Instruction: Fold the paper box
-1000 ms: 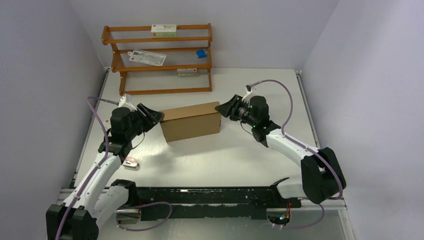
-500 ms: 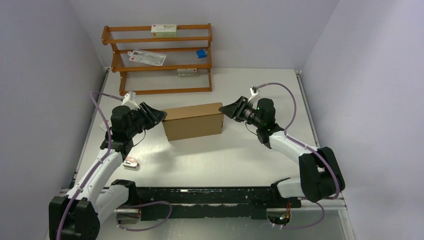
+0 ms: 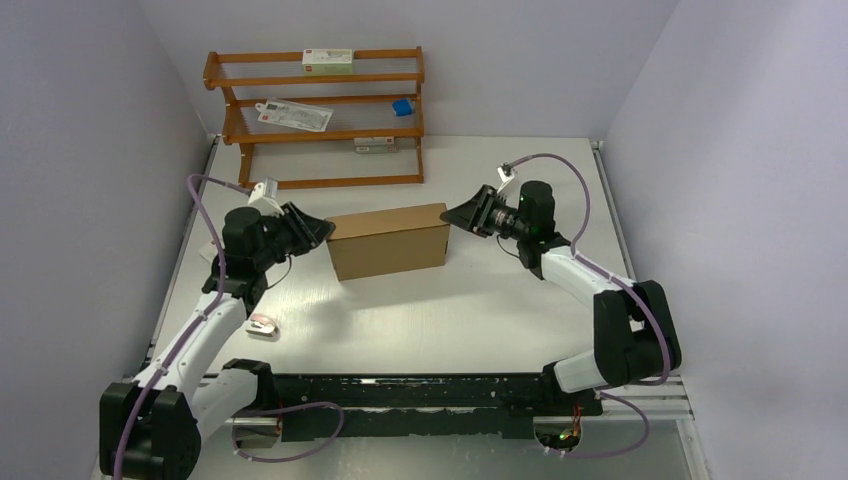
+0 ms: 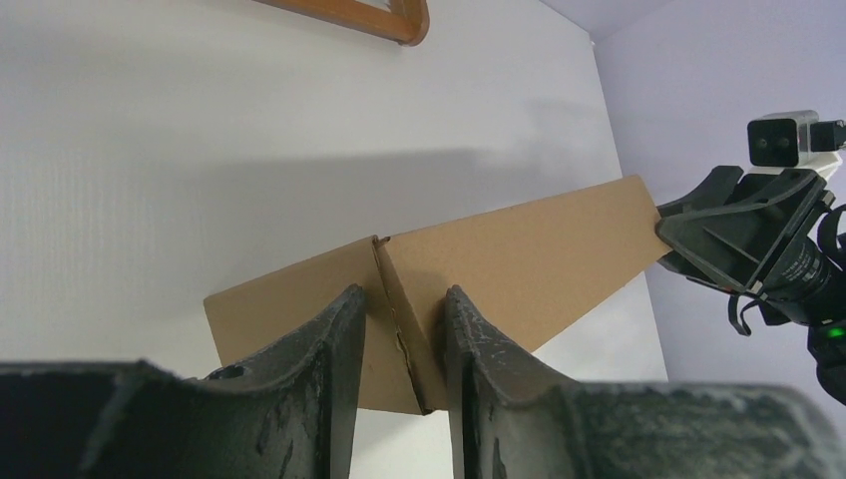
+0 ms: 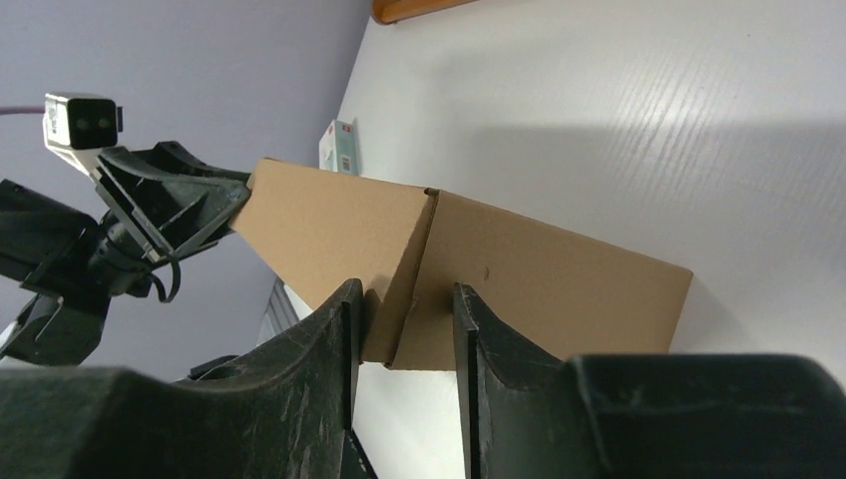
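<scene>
The paper box (image 3: 388, 240), plain brown cardboard folded into a closed shallow rectangle, is held up above the middle of the white table (image 3: 480, 310). My left gripper (image 3: 322, 229) is at its left end, my right gripper (image 3: 449, 215) at its right end. In the left wrist view the fingers stand apart around a corner edge of the box (image 4: 519, 249), with the left gripper (image 4: 399, 291) closed on it. In the right wrist view the right gripper (image 5: 404, 287) is closed the same way at the opposite corner of the box (image 5: 319, 230). Both grippers clamp the cardboard.
An orange-brown wooden rack (image 3: 315, 120) stands at the back left, holding white cartons (image 3: 328, 61) and a small blue item (image 3: 402, 106). A small object (image 3: 262, 325) lies on the table by the left arm. Grey walls close both sides. A black rail (image 3: 420, 390) runs along the near edge.
The left fingers have narrowed noticeably, the right ones only slightly. Both wrists have shifted a little towards the back, and the box has moved slightly back and right between them.
</scene>
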Available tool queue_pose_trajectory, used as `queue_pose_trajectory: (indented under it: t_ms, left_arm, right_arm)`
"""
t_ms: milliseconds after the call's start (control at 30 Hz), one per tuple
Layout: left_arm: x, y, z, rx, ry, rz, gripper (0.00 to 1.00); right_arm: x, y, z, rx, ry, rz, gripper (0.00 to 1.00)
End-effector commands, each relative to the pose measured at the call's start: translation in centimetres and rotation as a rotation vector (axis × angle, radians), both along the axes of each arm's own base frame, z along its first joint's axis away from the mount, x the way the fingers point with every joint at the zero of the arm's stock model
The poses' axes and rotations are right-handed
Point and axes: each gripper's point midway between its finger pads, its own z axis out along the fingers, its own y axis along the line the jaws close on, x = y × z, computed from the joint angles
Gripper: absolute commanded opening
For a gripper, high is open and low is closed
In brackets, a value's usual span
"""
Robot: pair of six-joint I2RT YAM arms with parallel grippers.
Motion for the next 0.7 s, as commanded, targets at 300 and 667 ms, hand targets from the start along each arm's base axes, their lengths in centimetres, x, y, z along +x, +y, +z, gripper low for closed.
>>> queue_pose_trajectory:
  t_ms: [300, 667]
  left_arm:
    - [-4.9, -3.6, -10.8, 0.192, 0.311, -0.133, 0.30]
    - [-2.7, -2.2, -10.9, 0.125, 0.326, -0.025, 0.40]
  right_arm:
    - [-6.7, -5.7, -17.1, -0.321, 0.427, -0.113, 0.11]
    - [-5.0, -6.3, -9.5, -0.160, 0.276, -0.140, 0.07]
